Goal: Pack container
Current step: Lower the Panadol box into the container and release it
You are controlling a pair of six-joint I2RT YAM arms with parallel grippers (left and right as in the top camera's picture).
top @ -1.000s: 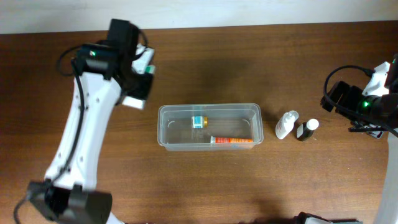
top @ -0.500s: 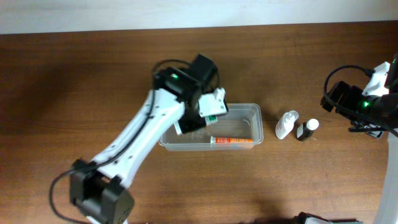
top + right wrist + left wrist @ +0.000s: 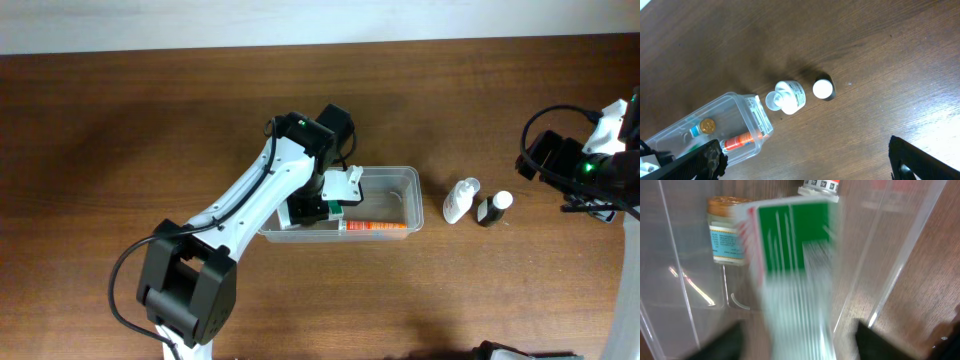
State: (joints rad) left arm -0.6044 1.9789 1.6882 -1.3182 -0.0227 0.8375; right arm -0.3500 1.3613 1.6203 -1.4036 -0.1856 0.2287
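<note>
Your left tool (image 3: 797,342) is letting go of a white-and-green box (image 3: 790,250), low inside the container (image 3: 390,171). Set it down flat beside the jar (image 3: 726,230), along the container's near wall, then finish letting go slowly. Your right tool (image 3: 807,165) hangs open, far right of the container.

The container (image 3: 395,172) lies mid-worktop (image 3: 120,120). Inside it, a tube (image 3: 373,226) lies along the near wall, and at the left end a carton (image 3: 792,255) is just beside a jar (image 3: 726,230). Right of the container, apart from it, stand a nozzle bottle (image 3: 460,200) and, just beside it on the right, a capped bottle (image 3: 494,208)
</note>
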